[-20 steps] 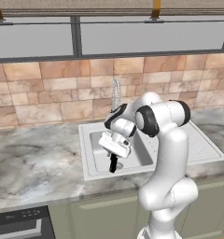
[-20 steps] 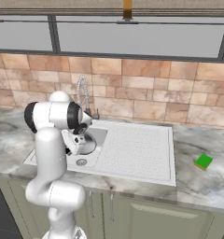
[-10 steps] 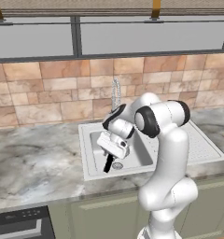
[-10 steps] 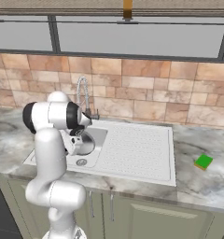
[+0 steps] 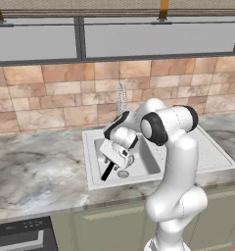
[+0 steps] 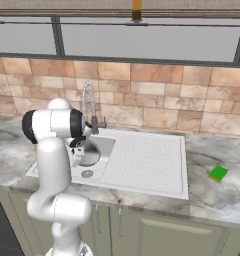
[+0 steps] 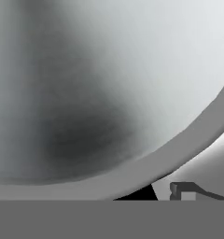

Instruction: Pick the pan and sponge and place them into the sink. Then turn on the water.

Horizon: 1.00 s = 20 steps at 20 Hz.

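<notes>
1. On the left, the marbled grey stone surface (image 5: 36, 171) carries nothing that belongs to the task.
2. The white-grey rectangular sink (image 5: 91, 147) has one deep square basin, with a round steel drain (image 6: 87, 173) in its floor. The basin has no other object resting on its floor yet.
3. The small round grey-steel frying pan with a short black handle (image 5: 107, 171) sits tilted inside the basin opening, above the drain. Over the last second its handle has swung from pointing almost straight down to slanting down and to the left. The pan body (image 6: 87, 151) has barely shifted. This suggests the pan was being turned for set-down and has now been released, so the first placement is all but finished.
4. The end effector (image 5: 120, 159) sits at the pan's rim. In the hand view the rim curves right past one dark fingertip (image 7: 184, 189). The end effector is open around the handle, no longer clamped on it.
5. The tall chrome coil-spring faucet (image 6: 88, 100) stands behind the basin, and no water falls from it.
6. The ribbed draining board (image 6: 147, 160) is bare.
7. Far right, the small flat green sponge (image 6: 218, 173) lies on the surface, well apart from the sink, not yet picked up.
</notes>
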Motion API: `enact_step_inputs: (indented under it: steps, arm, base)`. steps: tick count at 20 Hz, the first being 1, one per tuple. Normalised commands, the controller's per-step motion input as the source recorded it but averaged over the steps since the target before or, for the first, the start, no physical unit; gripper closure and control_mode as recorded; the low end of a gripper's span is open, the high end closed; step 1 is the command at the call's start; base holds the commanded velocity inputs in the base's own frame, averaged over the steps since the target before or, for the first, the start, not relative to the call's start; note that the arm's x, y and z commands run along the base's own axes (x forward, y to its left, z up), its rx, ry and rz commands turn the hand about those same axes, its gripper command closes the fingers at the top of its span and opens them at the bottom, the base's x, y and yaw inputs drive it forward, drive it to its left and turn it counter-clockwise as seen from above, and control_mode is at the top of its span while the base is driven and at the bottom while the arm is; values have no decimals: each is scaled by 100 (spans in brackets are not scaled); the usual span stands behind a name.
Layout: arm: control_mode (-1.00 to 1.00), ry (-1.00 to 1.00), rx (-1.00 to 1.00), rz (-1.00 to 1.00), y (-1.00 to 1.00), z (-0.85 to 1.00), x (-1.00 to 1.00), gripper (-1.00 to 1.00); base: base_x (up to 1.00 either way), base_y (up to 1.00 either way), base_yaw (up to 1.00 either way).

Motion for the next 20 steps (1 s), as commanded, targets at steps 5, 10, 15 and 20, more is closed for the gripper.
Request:
enact_step_inputs:
  steps: [5,10,15,20]
  arm:
    - [-100,-2,-9,-8,-9,53,-15,-100]
    - [-100,-5,-10,-2,-13,71,-31,-100]
    - [-100,-2,-9,0,-16,51,-22,-100]
    - [-100,-4,-10,0,-23,57,-27,-100]
  base:
    - [0,0,0]
    - [0,0,0]
    - [0,0,0]
    - [0,0,0]
